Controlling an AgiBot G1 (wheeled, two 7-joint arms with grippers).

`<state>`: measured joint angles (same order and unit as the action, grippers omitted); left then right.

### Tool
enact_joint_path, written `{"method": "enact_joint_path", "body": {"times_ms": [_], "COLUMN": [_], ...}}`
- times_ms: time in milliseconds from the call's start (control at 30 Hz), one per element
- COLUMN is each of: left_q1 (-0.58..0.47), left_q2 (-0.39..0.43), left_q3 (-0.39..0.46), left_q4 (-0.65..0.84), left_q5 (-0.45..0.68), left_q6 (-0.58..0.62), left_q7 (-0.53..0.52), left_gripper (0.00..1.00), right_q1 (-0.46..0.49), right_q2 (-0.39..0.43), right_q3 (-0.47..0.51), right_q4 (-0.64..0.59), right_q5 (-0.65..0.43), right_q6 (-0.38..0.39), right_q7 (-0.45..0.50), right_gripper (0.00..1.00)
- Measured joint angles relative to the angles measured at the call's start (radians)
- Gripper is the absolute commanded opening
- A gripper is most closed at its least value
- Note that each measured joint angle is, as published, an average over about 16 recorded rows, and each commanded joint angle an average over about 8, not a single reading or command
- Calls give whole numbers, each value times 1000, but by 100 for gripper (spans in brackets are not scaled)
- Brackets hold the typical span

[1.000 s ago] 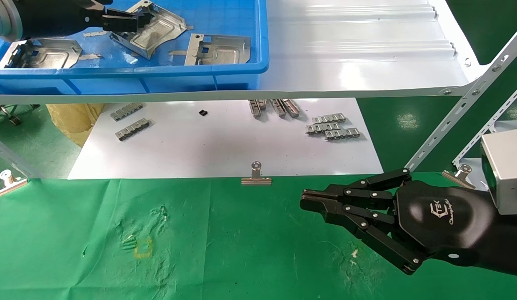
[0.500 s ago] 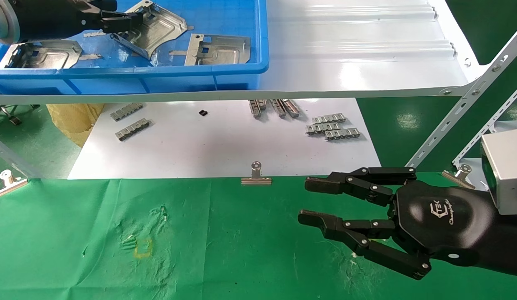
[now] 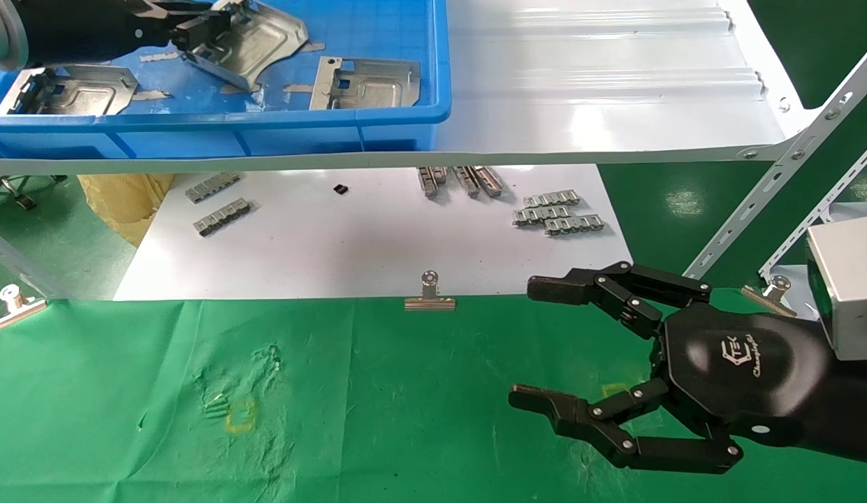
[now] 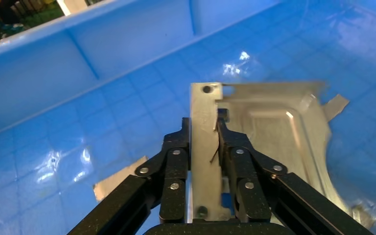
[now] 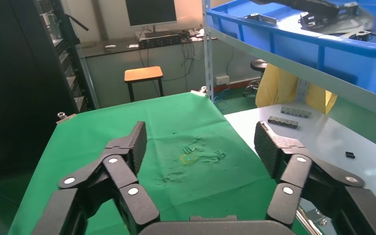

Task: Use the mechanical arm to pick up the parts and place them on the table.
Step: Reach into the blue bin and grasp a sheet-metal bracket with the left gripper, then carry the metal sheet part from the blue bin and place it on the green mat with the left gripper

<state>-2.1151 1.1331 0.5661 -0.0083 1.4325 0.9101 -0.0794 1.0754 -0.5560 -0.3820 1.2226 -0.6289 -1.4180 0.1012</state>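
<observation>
My left gripper [image 3: 199,31] is inside the blue bin [image 3: 377,115] on the shelf, shut on the bent flange of a silver stamped part [image 3: 265,35]. In the left wrist view the jaws [image 4: 204,127] clamp that flange and the part [image 4: 269,132] tilts up off the bin floor. Two more parts [image 3: 363,82] [image 3: 70,89] lie flat in the bin. My right gripper [image 3: 531,342] hovers wide open and empty over the green cloth table [image 3: 370,419] at the right; it is also open in the right wrist view [image 5: 198,142].
Small grey ridged strips [image 3: 559,213] [image 3: 220,202] lie on the white sheet [image 3: 349,244] under the shelf. Binder clips [image 3: 430,293] hold the cloth's far edge. A slanted perforated rack strut [image 3: 775,181] stands at the right. A yellow square mark [image 3: 239,416] is on the cloth.
My right gripper went from shut to wide open, staying in place. My left gripper has closed on the part in the bin.
</observation>
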Motion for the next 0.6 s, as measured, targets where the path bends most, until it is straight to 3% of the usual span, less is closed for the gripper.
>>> {"method": "enact_joint_path", "body": {"times_ms": [300,600], "left_q1": [-32,-46], "left_q2": [-30,-89], "left_q3": [-26,-55], "left_q4": [-23,-71], "left_q5": [-38,-91], "left_q6": [121,425], "left_q7": [15,88], "left_gripper": [0,0], "right_q1": [0,0], "right_q2": [0,0], "right_q3": [0,0], "right_q4": [0,0], "right_q5": [0,0], "right_q6": [0,0], "right_q7": [0,0], "right_gripper": [100,100]}}
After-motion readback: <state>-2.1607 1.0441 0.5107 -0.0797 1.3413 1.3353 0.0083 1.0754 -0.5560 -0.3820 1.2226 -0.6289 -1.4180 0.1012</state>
